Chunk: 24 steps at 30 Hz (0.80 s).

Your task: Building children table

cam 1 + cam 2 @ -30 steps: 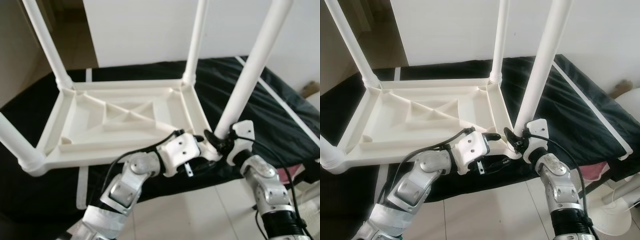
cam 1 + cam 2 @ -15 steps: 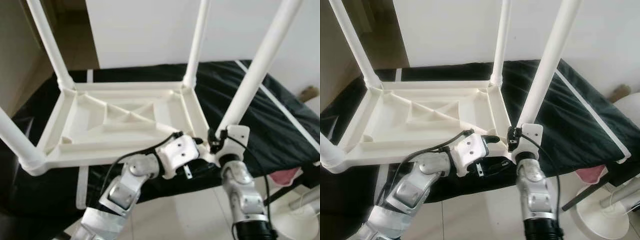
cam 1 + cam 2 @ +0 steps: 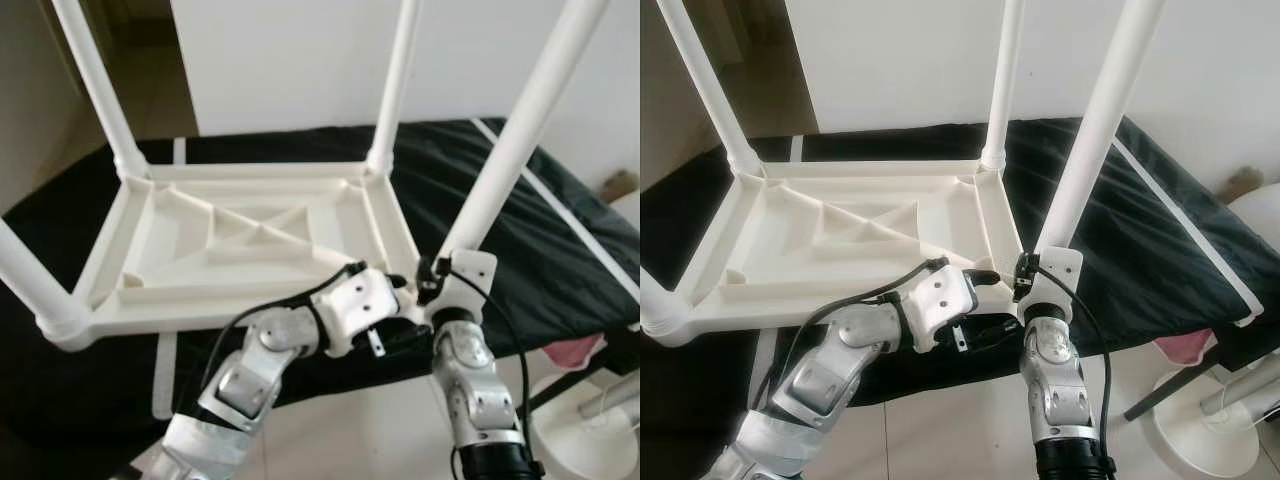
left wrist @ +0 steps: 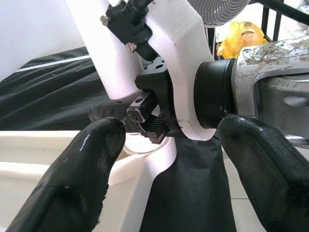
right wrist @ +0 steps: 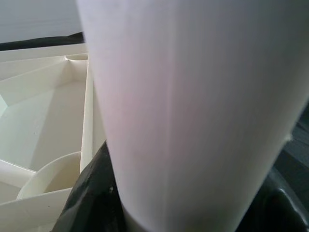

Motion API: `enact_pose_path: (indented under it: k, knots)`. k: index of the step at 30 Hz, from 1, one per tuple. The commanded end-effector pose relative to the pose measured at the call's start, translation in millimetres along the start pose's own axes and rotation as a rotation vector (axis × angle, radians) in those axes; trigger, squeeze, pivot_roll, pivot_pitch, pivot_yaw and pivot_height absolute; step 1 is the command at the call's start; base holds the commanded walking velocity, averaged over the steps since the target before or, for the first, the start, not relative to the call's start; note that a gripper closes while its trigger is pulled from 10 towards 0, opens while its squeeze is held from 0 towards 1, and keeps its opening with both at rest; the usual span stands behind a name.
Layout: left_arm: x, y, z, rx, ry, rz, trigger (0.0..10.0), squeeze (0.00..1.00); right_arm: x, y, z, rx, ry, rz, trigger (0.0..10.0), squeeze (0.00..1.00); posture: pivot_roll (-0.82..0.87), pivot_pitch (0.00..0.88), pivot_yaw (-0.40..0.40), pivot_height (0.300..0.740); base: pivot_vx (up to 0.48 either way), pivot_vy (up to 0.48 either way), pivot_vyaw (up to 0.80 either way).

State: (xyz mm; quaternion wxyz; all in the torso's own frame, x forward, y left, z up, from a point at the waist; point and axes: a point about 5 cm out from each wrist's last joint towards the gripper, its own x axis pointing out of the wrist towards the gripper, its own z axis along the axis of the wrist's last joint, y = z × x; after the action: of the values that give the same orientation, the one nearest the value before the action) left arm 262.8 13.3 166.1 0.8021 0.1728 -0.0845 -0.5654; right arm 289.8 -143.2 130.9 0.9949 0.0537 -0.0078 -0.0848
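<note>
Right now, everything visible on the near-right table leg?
The near-right leg is a smooth white tube, plastic by its look, leaning slightly and running out of the picture's top. Its foot meets the near-right corner of the upturned white tabletop. The right end effector is clamped around its base; the left end effector waits open beside it.

We've got two silver arms w/ chunky rounded segments, left arm (image 3: 250, 375) and right arm (image 3: 475, 395), metal looks a bit mottled up close. Each wrist ends in a white plastic housing w/ small dark screw holes. Thin black cables loop along both forearms, and there's a black collar low on the right one. Left gripper (image 4: 169, 169) fingers (image 4: 72, 179) are fat, black, rubbery and kinda shiny.
</note>
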Motion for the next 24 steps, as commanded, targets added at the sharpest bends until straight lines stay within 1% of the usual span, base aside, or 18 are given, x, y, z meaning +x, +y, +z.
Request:
enact_pose_path:
  k: [1,7,8,9,10,13,15,20,24]
  knots:
    - [0.4,1.4,3.8,0.014,-0.008,0.011,10.0,0.00,-6.0,12.7,-5.3,0.090,0.034,0.002,10.0,0.00,-0.01,0.006,-0.048,0.740,0.000,0.000,0.00]
    - [-2.2,0.9,2.7,0.022,0.000,0.007,10.0,0.00,-6.9,11.1,-4.0,0.090,0.031,-0.009,10.0,0.00,-0.01,0.016,-0.044,0.740,0.000,0.000,0.00]
    - [-2.7,1.7,2.2,0.026,0.003,0.011,10.0,0.00,-7.2,10.8,-4.0,0.087,0.030,-0.007,10.0,0.04,-0.01,0.021,-0.041,0.740,0.000,0.000,0.00]
    - [-3.0,2.2,1.9,0.028,0.005,0.014,10.0,0.00,-7.3,10.7,-3.9,0.085,0.030,-0.006,10.0,0.04,-0.01,0.021,-0.041,0.740,0.000,0.000,0.00]
    - [-3.9,8.0,1.2,0.028,0.010,0.040,10.0,0.00,-7.2,11.2,-2.7,0.081,0.022,0.009,10.0,1.00,-0.01,0.024,-0.038,0.740,0.000,0.000,0.00]
    - [-5.3,19.6,1.1,0.034,0.017,0.092,10.0,0.00,-6.5,11.7,0.0,0.077,0.009,0.030,10.0,1.00,-0.01,0.026,-0.040,0.740,0.000,0.000,0.00]
    - [-5.2,22.5,2.1,0.044,0.015,0.106,10.0,0.00,-5.7,10.8,1.4,0.070,0.001,0.032,10.0,1.00,-0.02,0.025,-0.040,0.740,0.000,0.000,0.00]
    - [-4.8,23.2,1.9,0.045,0.019,0.118,10.0,0.00,-4.8,9.0,3.2,0.058,-0.004,0.064,10.0,1.00,-0.02,0.026,-0.039,0.740,0.000,0.000,0.00]
    - [-5.6,22.2,1.8,0.046,0.018,0.117,10.0,0.00,-4.7,3.1,5.4,0.042,-0.008,0.077,10.0,1.00,-0.02,0.032,-0.039,0.740,0.000,0.000,0.00]
